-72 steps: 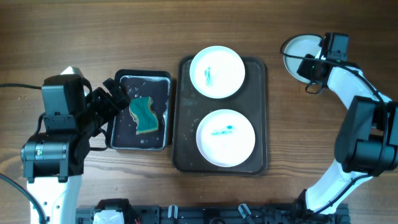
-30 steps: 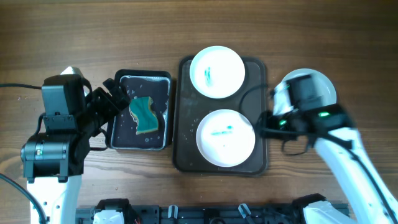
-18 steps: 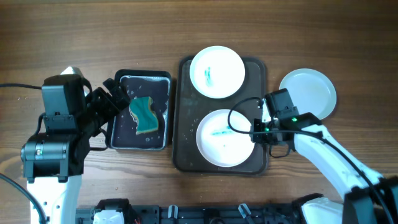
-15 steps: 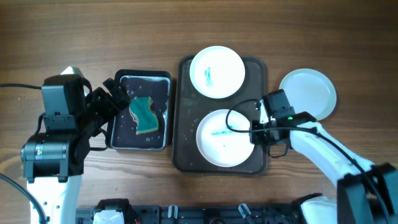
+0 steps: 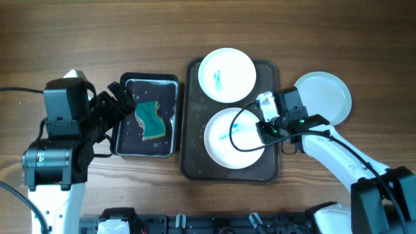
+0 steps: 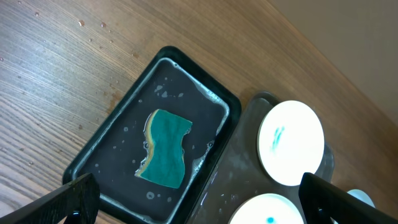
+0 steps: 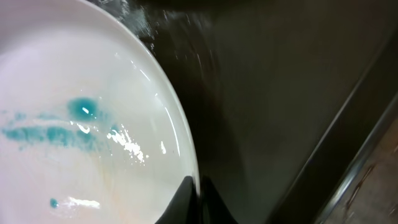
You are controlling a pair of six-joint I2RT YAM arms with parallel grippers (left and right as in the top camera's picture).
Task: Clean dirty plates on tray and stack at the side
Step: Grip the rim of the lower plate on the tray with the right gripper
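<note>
Right jaws reached lower plate (image 5: 224, 146); wrist view shows them pinching it.

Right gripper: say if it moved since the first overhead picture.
Yes. The right gripper came from beyond the tray's far right corner onto the near plate's rim.

Three cameras, one table (image 5: 78, 32)
Overhead faces straight down; left wrist looks down obliquely from high; right wrist crowds the smeared plate (image 5: 221, 153) (image 7: 74, 124) all three share.
</note>
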